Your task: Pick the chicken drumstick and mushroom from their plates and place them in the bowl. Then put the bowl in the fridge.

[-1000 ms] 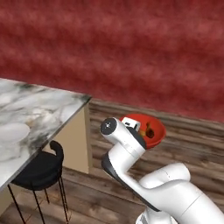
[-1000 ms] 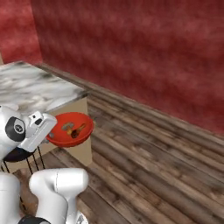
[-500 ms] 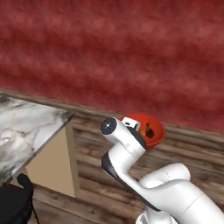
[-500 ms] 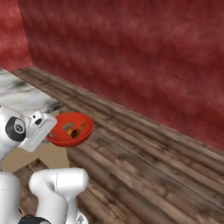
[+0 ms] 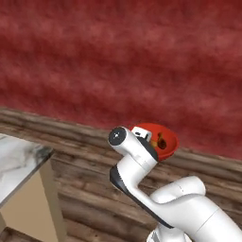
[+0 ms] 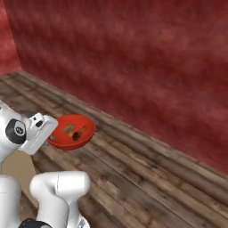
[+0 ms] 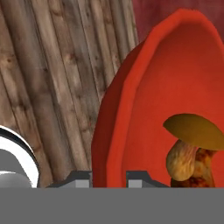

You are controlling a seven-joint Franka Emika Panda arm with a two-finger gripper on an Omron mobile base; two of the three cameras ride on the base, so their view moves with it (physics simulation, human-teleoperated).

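Filling the upper half of both base views: red wall [image 5: 118,56]. Below it, plank floor [image 6: 147,178]. Lower left of left base view: marble-topped desk [image 5: 19,165]. Centre of left base view, left-centre of right base view: red bowl [image 6: 71,132], held aloft. Jaws [image 7: 109,177] clamped on bowl rim, bottom centre of hand view. Inside bowl: mushroom [image 7: 192,131] touching drumstick [image 7: 199,170].
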